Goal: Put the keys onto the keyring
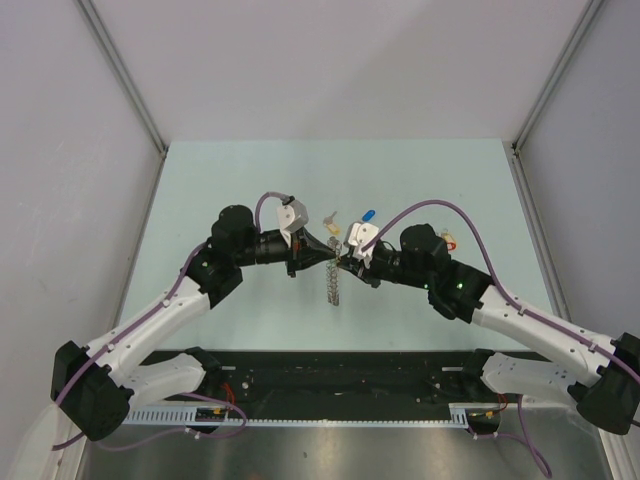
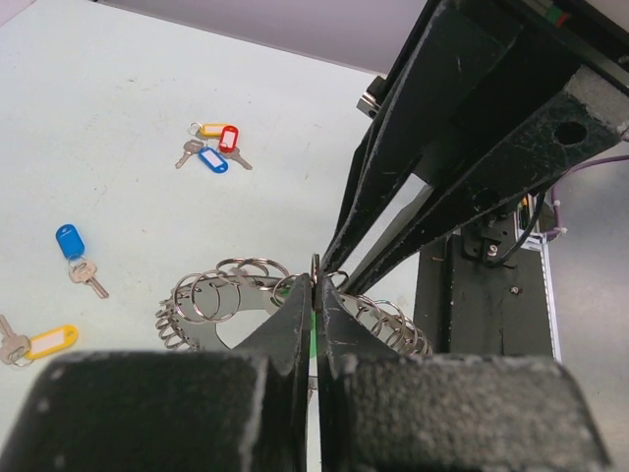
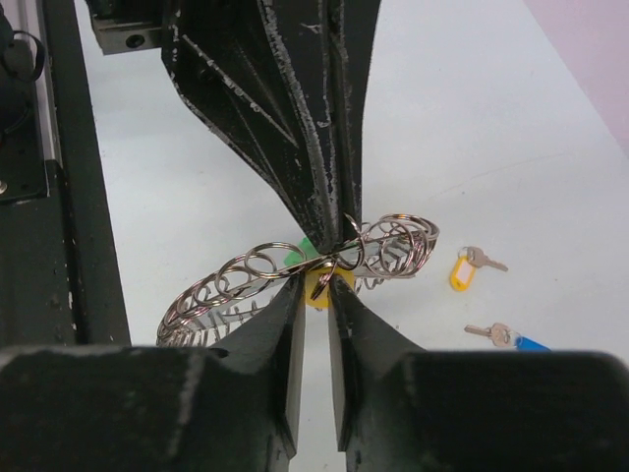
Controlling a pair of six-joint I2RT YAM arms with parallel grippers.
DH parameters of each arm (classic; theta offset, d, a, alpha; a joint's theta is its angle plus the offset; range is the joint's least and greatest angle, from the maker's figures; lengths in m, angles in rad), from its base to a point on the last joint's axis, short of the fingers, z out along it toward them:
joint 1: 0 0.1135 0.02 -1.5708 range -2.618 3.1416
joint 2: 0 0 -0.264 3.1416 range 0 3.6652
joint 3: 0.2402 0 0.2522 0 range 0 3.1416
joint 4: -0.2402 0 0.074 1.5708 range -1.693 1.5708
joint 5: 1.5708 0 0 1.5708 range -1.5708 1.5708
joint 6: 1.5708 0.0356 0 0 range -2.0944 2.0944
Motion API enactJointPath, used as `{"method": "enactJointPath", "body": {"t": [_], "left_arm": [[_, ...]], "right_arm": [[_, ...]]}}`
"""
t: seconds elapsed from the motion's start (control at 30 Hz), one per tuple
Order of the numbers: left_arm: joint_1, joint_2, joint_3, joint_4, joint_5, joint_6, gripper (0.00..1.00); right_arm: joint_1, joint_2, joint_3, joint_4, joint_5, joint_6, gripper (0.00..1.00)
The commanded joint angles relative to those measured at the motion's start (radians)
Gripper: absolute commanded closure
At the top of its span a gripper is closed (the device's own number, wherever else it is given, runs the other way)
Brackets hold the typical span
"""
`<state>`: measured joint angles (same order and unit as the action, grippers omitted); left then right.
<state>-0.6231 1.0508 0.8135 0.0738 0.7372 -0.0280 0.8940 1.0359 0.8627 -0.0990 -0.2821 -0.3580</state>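
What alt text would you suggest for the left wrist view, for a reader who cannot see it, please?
The left hand, fingers pressed together, and the right hand, reaching in from the upper right, meet tip to tip at the keyring, a loop fringed with silver rings. Loose keys with blue, yellow and red tags lie on the table.

ROBOTICS LAB BENCH: you are working at a pale green table (image 1: 250, 170) boxed in by plain white panels (image 1: 60, 120) on aluminium frame posts (image 1: 122, 70); two white-and-black machines, the left arm (image 1: 160, 320) and the right arm (image 1: 520, 320), are mounted at its near edge; purple cables (image 1: 440, 207) loop off their wrists; a slotted cable duct (image 1: 330, 420) runs along the front; colour-tagged keys (image 2: 213, 147) lie loose on the tabletop.
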Motion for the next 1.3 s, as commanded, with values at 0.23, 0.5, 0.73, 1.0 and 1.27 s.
{"method": "enactJointPath", "body": {"t": [0.23,0.5,0.73,1.0,1.27], "left_arm": [[0.002,-0.025,0.000,0.083,0.037,-0.027,0.99],[0.002,-0.023,0.000,0.075,0.037,-0.021,1.00],[0.002,-0.017,0.003,0.069,0.044,-0.016,1.00],[0.002,-0.023,0.001,0.072,0.047,-0.016,1.00],[0.002,-0.063,-0.042,0.164,-0.019,-0.073,1.00]], "right_arm": [[0.008,-0.031,-0.019,0.088,0.057,0.040,0.75],[0.011,-0.043,-0.019,0.125,0.055,0.040,0.75],[0.010,-0.050,-0.019,0.119,0.049,0.033,0.77],[0.010,-0.039,-0.019,0.111,0.034,0.025,1.00],[0.010,-0.033,-0.021,0.102,0.024,0.025,1.00]]}}
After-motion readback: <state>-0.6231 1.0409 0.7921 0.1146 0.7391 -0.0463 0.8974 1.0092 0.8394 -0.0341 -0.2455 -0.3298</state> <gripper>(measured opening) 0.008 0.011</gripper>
